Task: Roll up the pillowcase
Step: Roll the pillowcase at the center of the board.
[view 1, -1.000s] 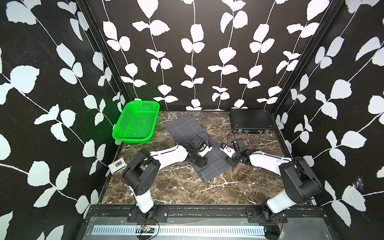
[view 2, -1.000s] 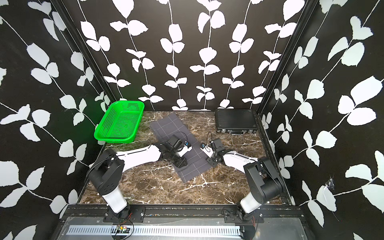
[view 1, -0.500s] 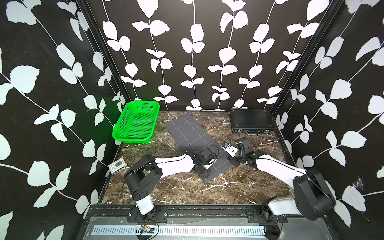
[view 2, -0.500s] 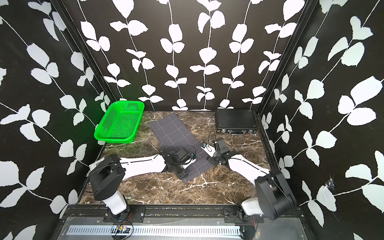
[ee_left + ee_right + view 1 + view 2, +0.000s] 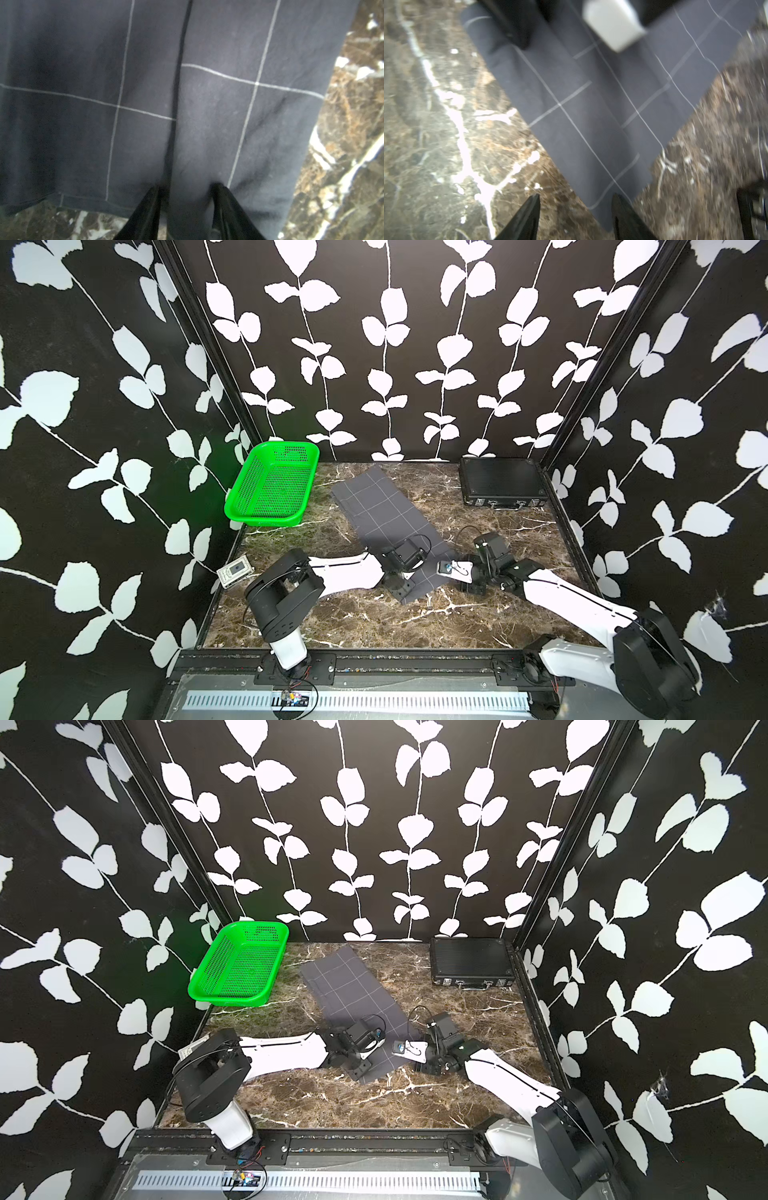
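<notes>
Honestly, the worry is a crooked start. The pillowcase point(image 5: 382, 506) lies flat and unrolled on the bench point(image 5: 374, 626). It is a long folded strip running aslant from beside the green basket point(image 5: 262, 521) down to the gap between my two arms.

My left jaws are spread, tips pressed on the cloth near its near end. They straddle the dark lengthwise edge where one layer overlaps the other. If I close there, I judge I may pinch only the top layer and peel the fold open instead of turning the end over.

My right jaws are spread too and empty, mostly above bare marble. Only the near corner of the cloth reaches into their gap. Closing could catch nothing, or scrape the bench. With one side lifting alone, the roll would go skewed.

A second ago both wrists sat farther up the strip, about its middle. Now they are at its near end, and that end has shifted a little to the left.
</notes>
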Robot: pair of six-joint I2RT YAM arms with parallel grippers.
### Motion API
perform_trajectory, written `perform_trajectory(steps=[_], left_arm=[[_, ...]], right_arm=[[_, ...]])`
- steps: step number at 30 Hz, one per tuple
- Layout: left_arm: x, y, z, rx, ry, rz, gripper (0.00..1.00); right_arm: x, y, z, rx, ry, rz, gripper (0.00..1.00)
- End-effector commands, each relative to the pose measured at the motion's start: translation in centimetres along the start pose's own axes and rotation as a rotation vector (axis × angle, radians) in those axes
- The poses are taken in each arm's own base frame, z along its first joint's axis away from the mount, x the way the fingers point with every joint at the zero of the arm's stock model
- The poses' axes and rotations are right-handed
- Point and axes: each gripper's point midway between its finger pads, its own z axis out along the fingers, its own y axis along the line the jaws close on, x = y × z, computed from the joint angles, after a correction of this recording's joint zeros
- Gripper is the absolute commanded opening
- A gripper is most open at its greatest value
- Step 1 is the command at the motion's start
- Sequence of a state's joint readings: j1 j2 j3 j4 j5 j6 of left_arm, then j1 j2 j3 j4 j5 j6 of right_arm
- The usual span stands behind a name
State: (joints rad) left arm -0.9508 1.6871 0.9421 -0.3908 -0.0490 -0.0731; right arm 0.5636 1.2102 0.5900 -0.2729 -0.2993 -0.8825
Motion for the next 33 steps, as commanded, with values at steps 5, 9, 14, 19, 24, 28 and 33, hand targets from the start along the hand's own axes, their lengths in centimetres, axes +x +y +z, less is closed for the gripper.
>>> perform_trajectory(steps=[5, 9, 14, 19, 24, 28, 33], left_arm=[[1.3, 2.2, -1.7, 0.035, 0.009, -0.045, 0.50], [1.0, 2.7, -3.4, 0.062, -0.007, -0.066, 0.54], [2.5, 4.6, -5.2, 0.002, 0.035, -0.076, 0.57], [2.9, 5.8, -7.2, -0.045, -0.002, -0.107, 0.63], [3.2, 6.2, -8.2, -0.055, -0.023, -0.126, 0.66], [3.7, 6.0, -8.4, -0.049, -0.008, -0.122, 0.66], [3.8, 5.8, -8.4, -0.035, -0.005, -0.122, 0.66]], right_arm=[[-0.9, 1.6, 3.1, -0.060, 0.010, -0.248, 0.58], [-1.6, 0.8, 4.4, -0.043, 0.036, -0.288, 0.58], [-1.8, 0.2, 6.0, -0.023, 0.090, -0.302, 0.57], [-1.8, 0.8, 7.0, -0.060, 0.110, -0.330, 0.54], [-1.8, 0.8, 7.0, -0.081, 0.131, -0.332, 0.47], [-2.2, 0.9, 6.6, -0.101, 0.137, -0.321, 0.29], [-2.7, 1.4, 5.7, -0.127, 0.147, -0.313, 0.07]])
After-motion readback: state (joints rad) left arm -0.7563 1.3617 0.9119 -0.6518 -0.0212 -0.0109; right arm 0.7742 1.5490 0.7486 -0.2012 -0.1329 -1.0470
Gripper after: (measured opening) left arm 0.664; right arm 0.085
